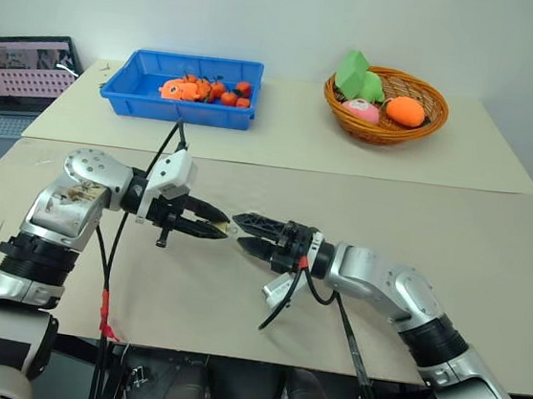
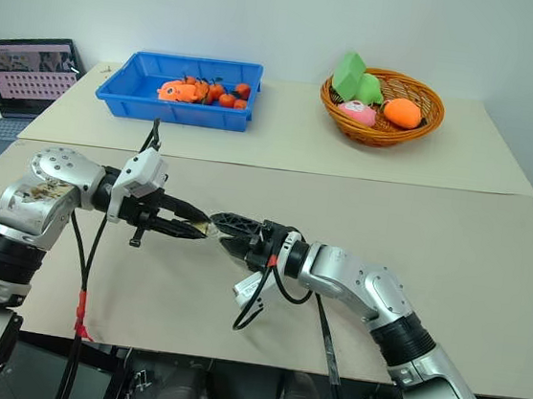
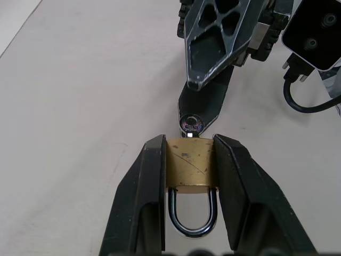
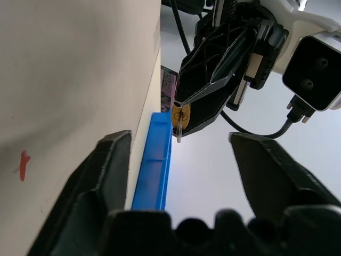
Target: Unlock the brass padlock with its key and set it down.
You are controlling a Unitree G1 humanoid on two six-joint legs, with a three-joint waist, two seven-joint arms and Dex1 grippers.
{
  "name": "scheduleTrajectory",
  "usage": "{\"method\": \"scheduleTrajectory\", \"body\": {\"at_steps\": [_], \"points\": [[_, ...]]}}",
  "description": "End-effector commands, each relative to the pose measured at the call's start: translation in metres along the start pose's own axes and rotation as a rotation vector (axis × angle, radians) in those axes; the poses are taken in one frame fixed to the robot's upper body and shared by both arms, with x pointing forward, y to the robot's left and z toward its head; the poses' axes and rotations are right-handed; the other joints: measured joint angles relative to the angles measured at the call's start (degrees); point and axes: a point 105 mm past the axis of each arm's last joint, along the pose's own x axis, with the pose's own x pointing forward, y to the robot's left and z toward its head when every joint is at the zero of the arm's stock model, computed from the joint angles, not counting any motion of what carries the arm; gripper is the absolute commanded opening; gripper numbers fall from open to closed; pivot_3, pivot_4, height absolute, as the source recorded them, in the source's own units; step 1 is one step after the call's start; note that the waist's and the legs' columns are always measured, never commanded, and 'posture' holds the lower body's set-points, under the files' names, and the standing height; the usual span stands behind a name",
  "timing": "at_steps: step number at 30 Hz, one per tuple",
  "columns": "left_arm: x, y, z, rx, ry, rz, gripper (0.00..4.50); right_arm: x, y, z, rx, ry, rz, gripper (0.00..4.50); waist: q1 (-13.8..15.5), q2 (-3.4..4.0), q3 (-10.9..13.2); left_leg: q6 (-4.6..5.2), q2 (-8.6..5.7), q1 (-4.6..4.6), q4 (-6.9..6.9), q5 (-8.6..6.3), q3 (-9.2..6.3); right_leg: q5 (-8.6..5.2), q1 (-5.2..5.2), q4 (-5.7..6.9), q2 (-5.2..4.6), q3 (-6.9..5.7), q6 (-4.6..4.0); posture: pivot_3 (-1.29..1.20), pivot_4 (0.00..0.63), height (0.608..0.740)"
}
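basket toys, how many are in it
3 visible in the wicker basket: a green toy at its back left, a pink one in front of that, an orange one on the right. More may be hidden underneath.

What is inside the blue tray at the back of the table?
The blue tray holds small orange and red toys. Its near wall hides whatever lies lower.

beige table [image 1: 455,231], blue tray [image 1: 181,103], wicker basket [image 1: 383,126], seemingly laptop [image 1: 26,71]
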Motion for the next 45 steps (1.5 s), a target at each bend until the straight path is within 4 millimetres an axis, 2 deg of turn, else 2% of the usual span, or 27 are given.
{"method": "scheduleTrajectory", "body": {"at_steps": [1,2,3,6,7,18,38,45], "points": [[-0.004,0.002,0.011,0.048,-0.006,0.008,0.83,0.000,-0.019,-0.002,-0.015,0.004,-0.071,2.07,0.0,0.00,0.0,0.00,0.00,0.00,0.00,0.00,0.00,0.00,0.00,0.00,0.00,0.00,0.00,0.00,0.150,0.644],[-0.004,0.002,0.011,0.048,-0.006,0.008,0.83,0.000,-0.019,-0.002,-0.015,0.005,-0.071,1.61,0.0,0.00,0.0,0.00,0.00,0.00,0.00,0.00,0.00,0.00,0.00,0.00,0.00,-0.01,0.00,0.00,0.150,0.644],[-0.004,0.003,0.011,0.049,-0.006,0.008,0.83,0.000,-0.019,-0.003,-0.015,0.005,-0.072,1.43,0.0,0.00,0.0,0.00,0.00,0.00,0.00,0.00,0.00,0.00,0.00,0.00,0.00,-0.01,0.00,0.00,0.150,0.644],[-0.003,0.003,0.011,0.049,-0.006,0.008,0.83,0.000,-0.019,-0.003,-0.015,0.006,-0.071,0.25,0.0,0.00,0.0,0.00,0.00,0.00,0.00,0.00,0.00,0.00,0.00,0.00,0.00,0.00,0.00,0.00,0.150,0.644],[-0.003,0.003,0.011,0.049,-0.006,0.008,0.83,0.000,-0.019,-0.003,-0.015,0.007,-0.070,0.05,0.0,0.00,0.0,0.00,0.00,0.00,0.01,0.00,0.00,0.00,0.00,0.00,0.00,-0.01,0.00,0.00,0.150,0.644],[-0.003,0.003,0.011,0.051,-0.004,0.010,0.83,0.001,-0.019,-0.005,-0.007,0.016,-0.067,0.05,0.0,0.00,0.0,0.00,0.00,0.00,0.01,0.00,0.00,0.00,0.00,0.00,0.00,0.00,0.00,0.00,0.150,0.644],[-0.005,0.003,0.011,0.048,0.001,0.016,0.83,0.001,-0.006,-0.014,0.707,0.076,0.001,0.05,0.0,0.00,0.0,0.02,0.00,0.03,-0.01,-0.01,-0.07,0.00,0.03,-0.04,-0.04,-0.04,0.00,0.00,0.150,0.644],[-0.005,0.003,0.011,0.049,0.002,0.021,0.83,0.002,-0.007,-0.015,0.804,0.091,0.010,0.05,0.1,0.00,0.0,0.05,-0.01,0.10,-0.06,-0.03,-0.10,0.00,0.07,-0.09,-0.06,-0.04,0.00,0.00,0.150,0.644]]}}
